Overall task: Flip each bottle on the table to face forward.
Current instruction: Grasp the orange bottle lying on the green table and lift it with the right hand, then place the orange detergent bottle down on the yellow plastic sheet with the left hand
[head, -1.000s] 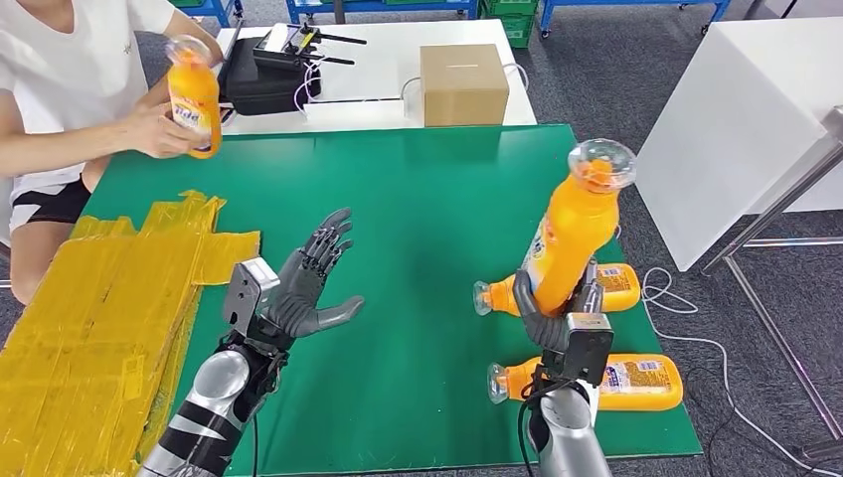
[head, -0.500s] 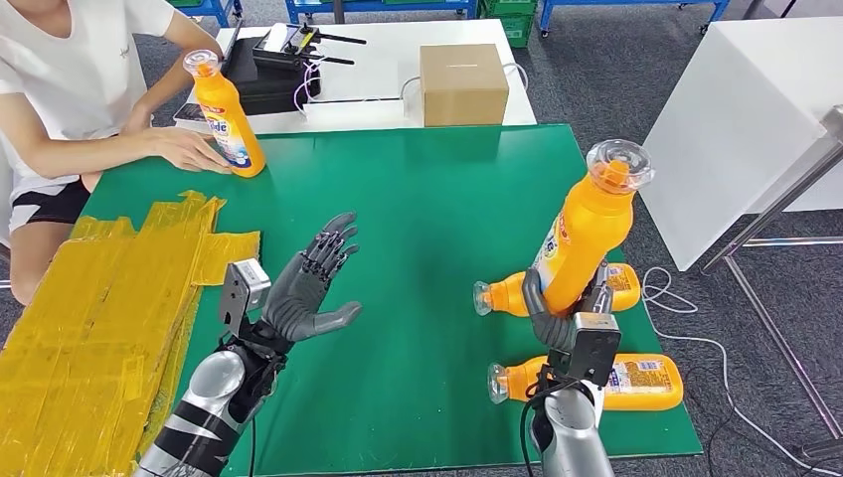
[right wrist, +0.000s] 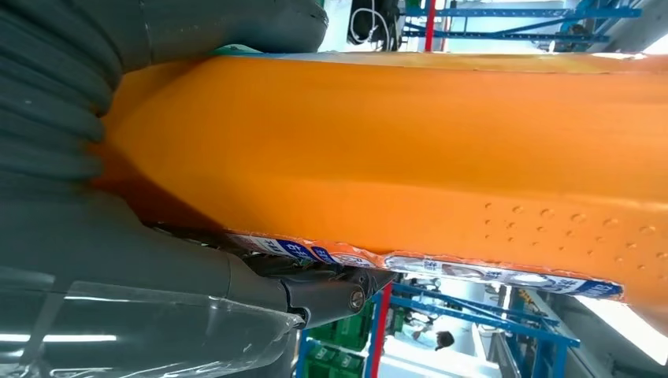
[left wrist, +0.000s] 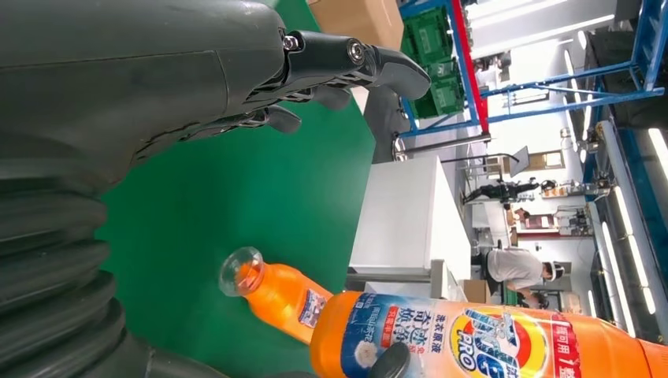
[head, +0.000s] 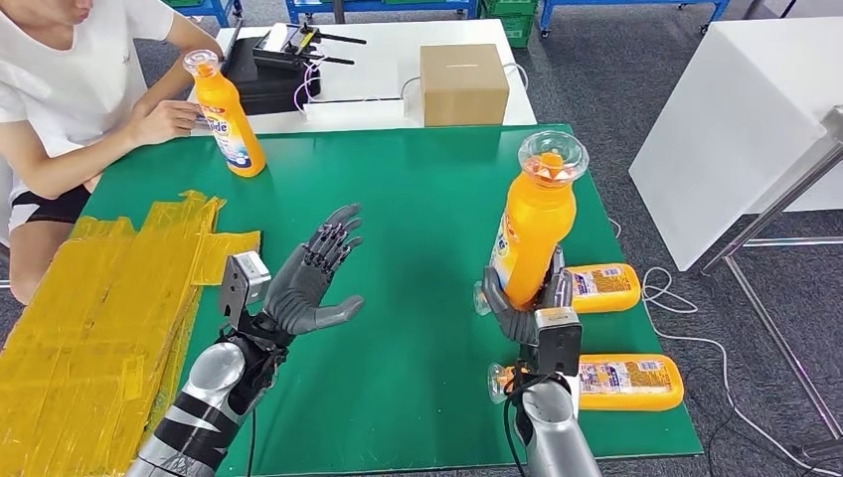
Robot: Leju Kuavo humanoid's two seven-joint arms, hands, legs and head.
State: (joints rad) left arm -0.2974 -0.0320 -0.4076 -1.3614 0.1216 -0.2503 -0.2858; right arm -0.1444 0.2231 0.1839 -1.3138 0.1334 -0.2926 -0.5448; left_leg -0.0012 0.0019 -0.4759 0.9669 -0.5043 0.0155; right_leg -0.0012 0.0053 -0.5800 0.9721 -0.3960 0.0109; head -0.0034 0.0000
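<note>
- Right hand (head: 525, 316) wrapped round base of orange bottle (head: 533, 227); bottle lifted, long axis near upright, cap up, leaning slightly away from left hand (head: 310, 280).
- Left hand empty, fingers spread, palm turned toward bottle, well apart across green mat (head: 418, 199).
- Likely next: handover or set-down leftward.
- Two more bottles (head: 606, 383) lying flat behind right hand.
- One upright bottle (head: 229, 117) at far corner, near a person's hand (head: 167, 119).

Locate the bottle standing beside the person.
In the head view, the upright bottle stands at the green mat's far left corner, by the person's hand, before the white table.
</note>
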